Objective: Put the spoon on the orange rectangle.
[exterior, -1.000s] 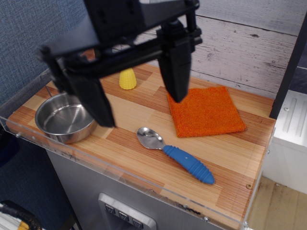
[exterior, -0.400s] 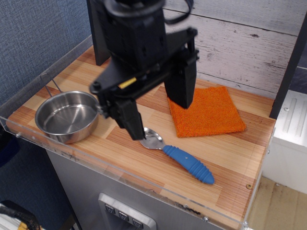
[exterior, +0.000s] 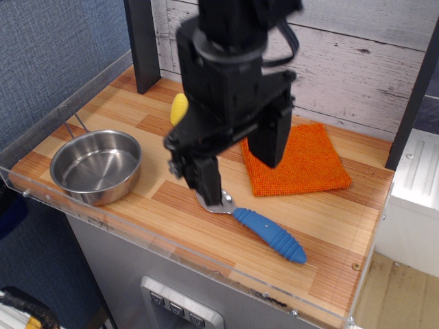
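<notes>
Spoon [exterior: 264, 232]: lies flat on the wooden counter [exterior: 329, 226], just in front of the orange rectangle [exterior: 302, 159] and not touching it. The blue handle runs away from the cloth toward the counter's front edge; the silver bowl end points toward the steel bowl [exterior: 96, 166].

Gripper [exterior: 240, 164]: fingers spread wide, nothing between them. One finger [exterior: 206, 179] stands over the spoon's bowl end; the other hangs over the cloth's near corner.

Step in hand: you look to be lining up for the pick; the spoon is not yet gripped.

Doing it well: as placed, the fingers straddle the gap between spoon and cloth rather than the spoon itself. Shift away from the cloth until the ribbed handle sits midway between the fingers, keep the present turn so they close across its width, and only then descend. The handle is thick and ribbed, so it should give a surer grip than the smooth bowl end. Keep the far finger clear of the cloth, or you may drag it.

Hidden: most of the spoon's bowl sits behind the near finger. You cannot tell whether that fingertip touches the metal or hovers above it.

Cut off: the yellow cone [exterior: 178, 107], beyond the steel bowl from you, shows only in part beside the arm.
</notes>
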Robot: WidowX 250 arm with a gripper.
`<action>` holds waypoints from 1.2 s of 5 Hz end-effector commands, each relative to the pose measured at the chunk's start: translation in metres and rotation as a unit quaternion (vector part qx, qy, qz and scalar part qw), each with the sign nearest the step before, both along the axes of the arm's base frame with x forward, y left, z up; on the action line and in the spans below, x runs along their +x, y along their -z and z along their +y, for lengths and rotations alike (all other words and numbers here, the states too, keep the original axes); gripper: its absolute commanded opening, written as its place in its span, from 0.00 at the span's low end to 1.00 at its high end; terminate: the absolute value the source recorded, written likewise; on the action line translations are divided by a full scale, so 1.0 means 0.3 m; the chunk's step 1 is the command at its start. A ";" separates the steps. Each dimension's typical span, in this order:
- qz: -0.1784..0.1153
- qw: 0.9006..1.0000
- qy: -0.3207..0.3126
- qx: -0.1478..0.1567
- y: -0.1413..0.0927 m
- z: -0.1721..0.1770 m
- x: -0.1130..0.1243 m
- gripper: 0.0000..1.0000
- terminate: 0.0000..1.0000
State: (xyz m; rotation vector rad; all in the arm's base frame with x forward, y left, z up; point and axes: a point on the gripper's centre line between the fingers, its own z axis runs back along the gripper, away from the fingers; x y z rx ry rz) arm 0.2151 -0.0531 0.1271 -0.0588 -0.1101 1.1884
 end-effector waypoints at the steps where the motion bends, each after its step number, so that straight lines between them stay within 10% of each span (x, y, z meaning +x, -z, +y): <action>1: -0.007 1.000 -0.029 -0.005 0.114 0.000 0.075 1.00 0.00; 6: 0.000 0.999 -0.038 -0.014 0.385 -0.002 0.189 1.00 0.00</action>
